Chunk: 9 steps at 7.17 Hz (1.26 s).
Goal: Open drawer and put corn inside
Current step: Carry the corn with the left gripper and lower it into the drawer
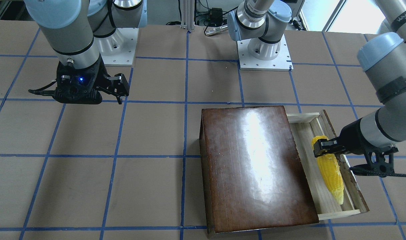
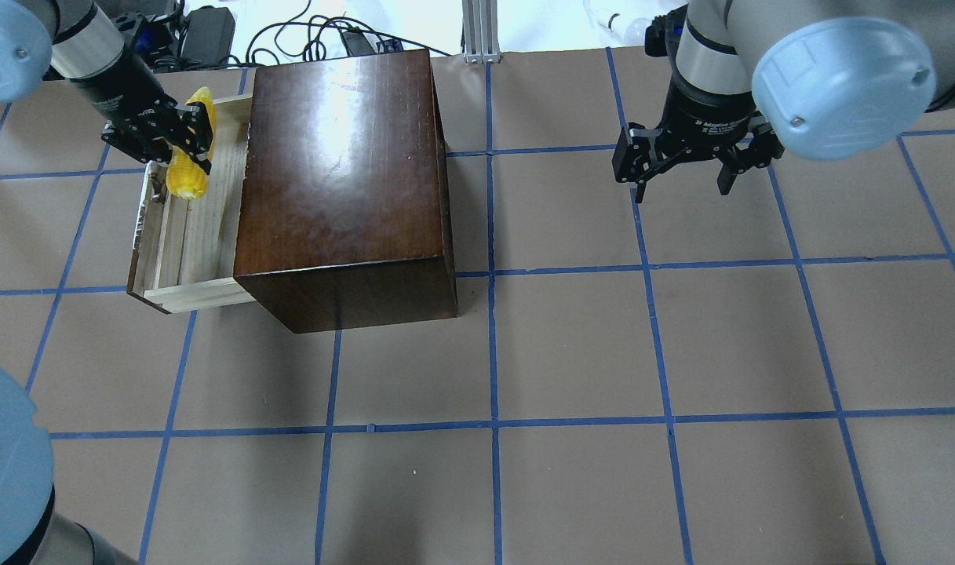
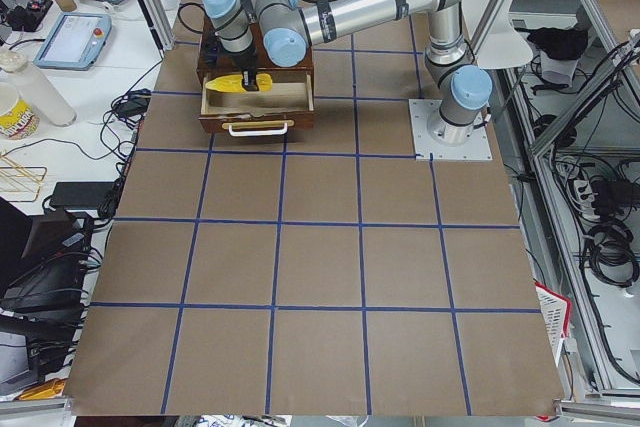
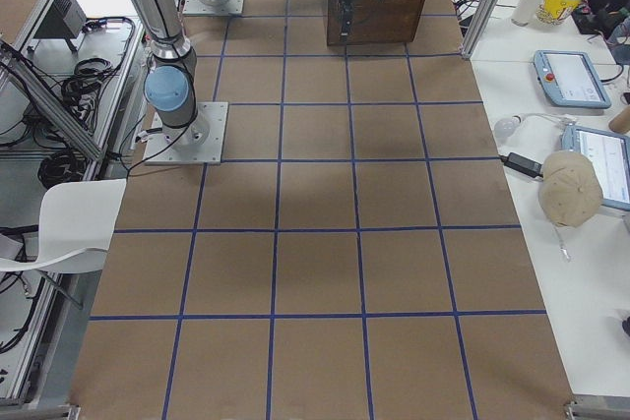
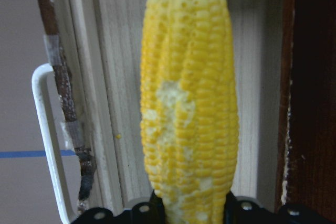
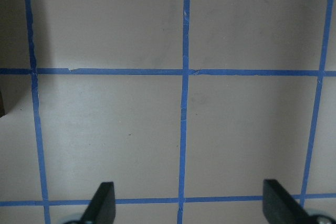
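At the far left of the overhead view the drawer (image 2: 198,292) stands pulled out of the glossy dark box (image 2: 344,157), its pale floor open to the sky. The left tool (image 2: 188,145) reaches in over its far end, clenched on the corn (image 2: 187,180) near the thick end of the cob. From that grip the cob runs straight out ahead of the fingers. In the left wrist view it hangs over the pale boards, with the white handle (image 5: 44,129) and worn front panel (image 1: 361,201) on one side and the box wall on the other.

That is the relation the next move turns on. The cob's long axis lies along the drawer's length, parallel to the front panel, so it sits inside the opening and does not bridge the rims. The front-facing view shows the tapered tip pointing toward the drawer's other end, within the side wall. Whether the cob already touches the floor I cannot tell. The corn seems placed well enough that easing down and letting go should be all that remains.

Past the box, well apart on the right, the right tool (image 2: 681,184) hangs released over the bare tabletop (image 2: 571,337), its fingers spread wide and holding nothing. The left arm is plainly the nearer one and has the job in hand.
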{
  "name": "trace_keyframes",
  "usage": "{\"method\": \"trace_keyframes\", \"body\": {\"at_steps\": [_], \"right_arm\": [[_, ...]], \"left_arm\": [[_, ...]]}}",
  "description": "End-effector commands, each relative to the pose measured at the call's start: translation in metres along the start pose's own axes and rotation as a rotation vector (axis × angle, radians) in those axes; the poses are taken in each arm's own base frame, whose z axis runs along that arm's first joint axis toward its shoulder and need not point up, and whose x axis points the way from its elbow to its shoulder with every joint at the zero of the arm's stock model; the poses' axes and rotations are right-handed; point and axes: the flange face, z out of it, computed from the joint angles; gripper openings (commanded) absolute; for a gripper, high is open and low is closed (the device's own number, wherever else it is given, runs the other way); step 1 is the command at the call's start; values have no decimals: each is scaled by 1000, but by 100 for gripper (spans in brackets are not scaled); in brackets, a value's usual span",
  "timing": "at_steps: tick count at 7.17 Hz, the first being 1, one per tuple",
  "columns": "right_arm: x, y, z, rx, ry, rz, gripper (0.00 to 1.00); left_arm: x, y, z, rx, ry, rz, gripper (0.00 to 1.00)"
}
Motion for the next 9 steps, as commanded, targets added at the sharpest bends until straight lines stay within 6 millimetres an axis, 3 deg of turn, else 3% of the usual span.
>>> {"method": "trace_keyframes", "body": {"at_steps": [1, 3, 4, 5, 6, 7, 9], "right_arm": [[0, 0, 0, 1, 0, 0, 100], [0, 0, 0, 1, 2, 0, 100], [0, 0, 0, 1, 2, 0, 100], [0, 0, 0, 0, 2, 0, 100], [0, 0, -1, 1, 2, 0, 100], [0, 0, -1, 1, 2, 0, 100], [0, 0, 0, 0, 2, 0, 100]], "left_arm": [[-1, 3, 19, -28, 10, -7, 0], [-5, 0, 33, -42, 10, -4, 1], [-8, -9, 42, -37, 9, -10, 10], [-9, -12, 45, -39, 10, -11, 39], [-9, -12, 44, -37, 11, -11, 82], [-8, -11, 41, -32, 11, -11, 100], [-6, -6, 25, -7, -4, -8, 100]]}}
